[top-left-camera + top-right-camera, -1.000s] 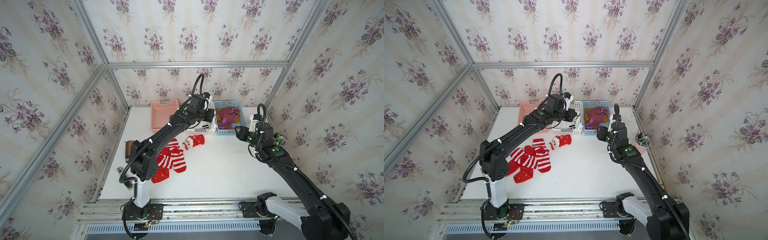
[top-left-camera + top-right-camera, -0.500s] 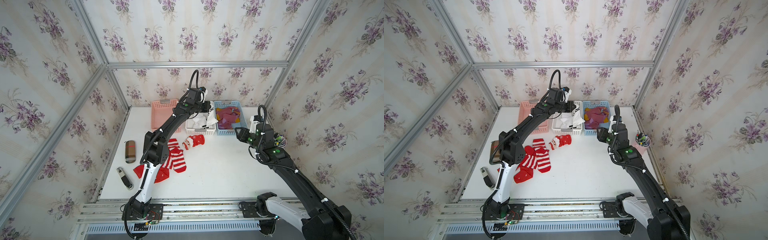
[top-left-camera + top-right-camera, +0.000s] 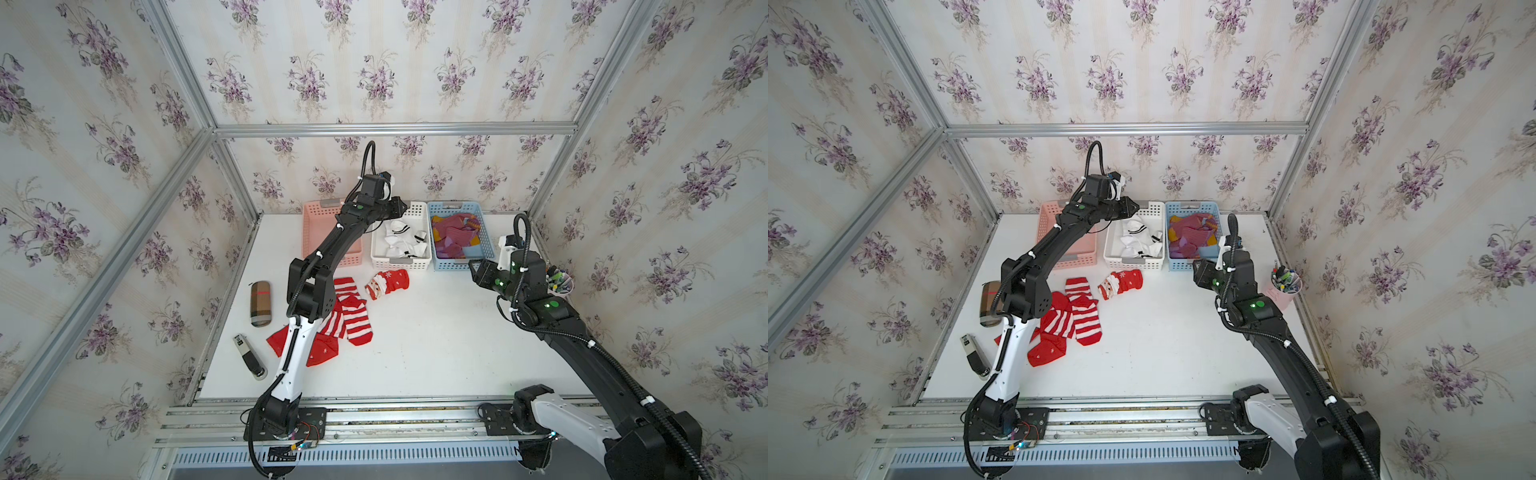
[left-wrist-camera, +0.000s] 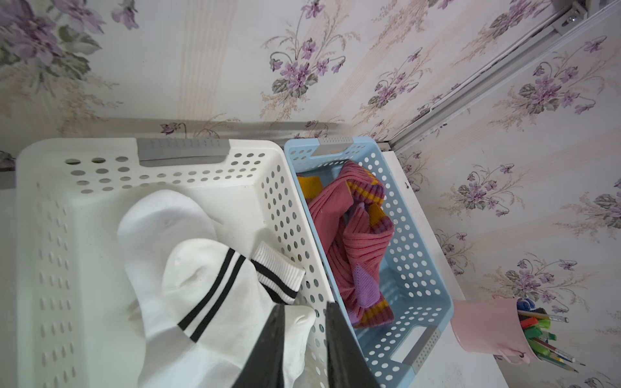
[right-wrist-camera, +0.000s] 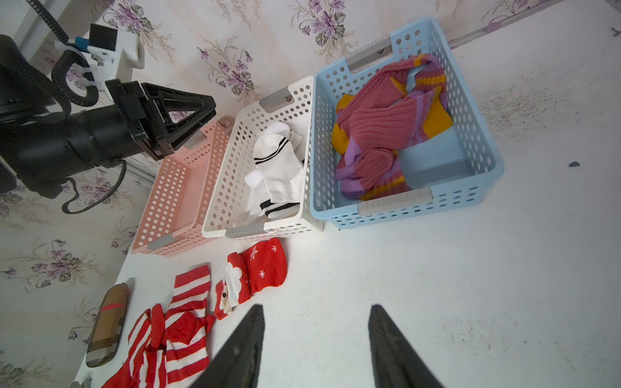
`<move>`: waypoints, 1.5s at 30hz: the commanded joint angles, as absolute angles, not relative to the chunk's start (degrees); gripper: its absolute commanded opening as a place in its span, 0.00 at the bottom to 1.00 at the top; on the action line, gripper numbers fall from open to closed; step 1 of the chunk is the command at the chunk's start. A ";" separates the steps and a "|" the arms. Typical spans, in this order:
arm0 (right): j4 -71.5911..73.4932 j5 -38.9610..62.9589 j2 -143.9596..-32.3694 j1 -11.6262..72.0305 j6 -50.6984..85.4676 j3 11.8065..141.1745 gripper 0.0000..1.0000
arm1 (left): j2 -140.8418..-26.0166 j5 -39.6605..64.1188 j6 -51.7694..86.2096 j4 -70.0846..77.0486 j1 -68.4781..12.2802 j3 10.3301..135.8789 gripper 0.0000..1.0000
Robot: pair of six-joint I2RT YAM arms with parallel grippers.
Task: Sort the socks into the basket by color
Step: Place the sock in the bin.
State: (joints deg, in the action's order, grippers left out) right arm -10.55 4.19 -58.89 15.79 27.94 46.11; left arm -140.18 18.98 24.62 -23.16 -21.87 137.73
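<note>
Several red socks (image 3: 357, 326) lie unsorted on the table (image 3: 436, 353) before the pink basket (image 3: 309, 232). My left gripper (image 4: 305, 305) hangs slightly parted, empty, over the white basket (image 4: 43, 235), where white socks (image 4: 201, 268) lie by color; my right gripper (image 5: 316, 307) hovers wide open, holding nothing.

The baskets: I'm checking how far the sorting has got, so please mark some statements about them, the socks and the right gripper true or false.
1. No sock shows in the pink basket. True.
2. The white socks lie in the blue basket. False: they lie in the white basket; the blue one holds the maroon socks.
3. The red socks lie on the table, outside every basket. True.
4. The right gripper grips a sock. False: its jaws stand open over bare table, holding nothing.
</note>
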 commanded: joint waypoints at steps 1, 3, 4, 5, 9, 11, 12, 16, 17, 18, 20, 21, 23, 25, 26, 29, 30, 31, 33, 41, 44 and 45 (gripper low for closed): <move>-9.40 5.07 -59.06 15.90 28.67 46.23 0.52 | -138.34 17.48 24.36 -22.98 -21.36 136.98 0.30; -8.85 5.85 -59.54 15.91 28.42 46.02 0.52 | -135.96 16.22 23.58 -23.16 -21.29 134.14 0.38; -8.51 6.25 -59.81 15.91 28.40 45.83 0.52 | -134.59 15.52 23.43 -23.12 -21.34 132.24 0.41; -8.03 6.80 -60.10 16.04 28.39 45.58 0.52 | -132.84 14.91 23.26 -22.84 -21.33 129.89 0.43; -5.24 7.73 -61.14 17.82 28.61 43.93 0.52 | -124.49 11.51 22.64 -21.65 -21.32 118.07 0.45; -4.19 7.56 -62.14 19.45 28.49 43.73 0.52 | -119.81 8.88 22.50 -20.80 -21.36 111.34 0.46; -3.91 7.64 -62.83 20.34 28.33 43.75 0.52 | -117.21 7.90 22.52 -20.06 -21.33 107.53 0.47; -2.02 6.99 -65.74 24.32 28.20 44.03 0.52 | -108.36 5.98 22.71 -18.02 -21.36 94.88 0.48; -1.36 6.99 -66.48 25.47 28.18 44.12 0.52 | -106.55 5.75 22.68 -18.02 -21.32 92.64 0.48; -0.63 6.48 -67.28 26.98 28.05 44.20 0.52 | -104.60 5.55 22.74 -17.93 -21.29 89.94 0.48; 0.32 5.08 -69.15 29.99 27.70 44.54 0.52 | -100.73 4.54 23.07 -17.93 -21.31 85.16 0.49; 0.75 4.45 -70.19 32.58 27.41 44.90 0.52 | -98.77 3.98 23.34 -17.72 -21.27 82.52 0.49; 2.26 3.75 -72.10 35.66 27.22 45.14 0.52 | -95.00 3.36 23.68 -17.19 -21.29 78.06 0.50; 4.73 3.77 -74.35 38.16 27.01 45.04 0.52 | -91.45 2.82 23.78 -16.96 -21.29 73.91 0.50; 5.93 3.86 -75.41 39.16 26.87 44.92 0.51 | -89.86 2.46 23.74 -16.76 -21.35 72.26 0.50; 9.54 3.84 -79.52 42.22 26.31 45.18 0.51 | -84.03 0.34 24.28 -14.66 -21.33 65.29 0.52; 10.82 3.38 -80.94 43.37 26.15 45.33 0.51 | -81.96 -0.32 24.72 -13.65 -21.28 62.78 0.53; 11.99 3.18 -82.24 44.47 26.08 45.48 0.51 | -79.27 -0.86 25.06 -12.91 -21.36 60.64 0.53; 14.14 3.40 -84.59 45.98 26.33 45.94 0.51 | -76.04 -1.83 25.63 -12.50 -21.31 57.62 0.54; 20.00 5.93 -93.09 50.61 26.14 46.99 0.51 | -68.72 -4.73 27.08 -12.73 -21.36 48.96 0.54; 21.26 7.09 -97.18 52.72 26.11 48.16 0.51 | -67.72 -6.65 25.67 -14.45 -21.43 48.37 0.54; 21.13 7.50 -98.66 53.43 26.19 49.00 0.50 | -67.51 -7.47 25.09 -15.51 -21.36 48.59 0.54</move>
State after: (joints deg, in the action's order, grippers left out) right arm 18.02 5.89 -96.53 52.36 25.91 47.86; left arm -68.10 -4.40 26.02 -15.53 -21.39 48.49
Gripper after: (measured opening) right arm 0.508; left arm 0.540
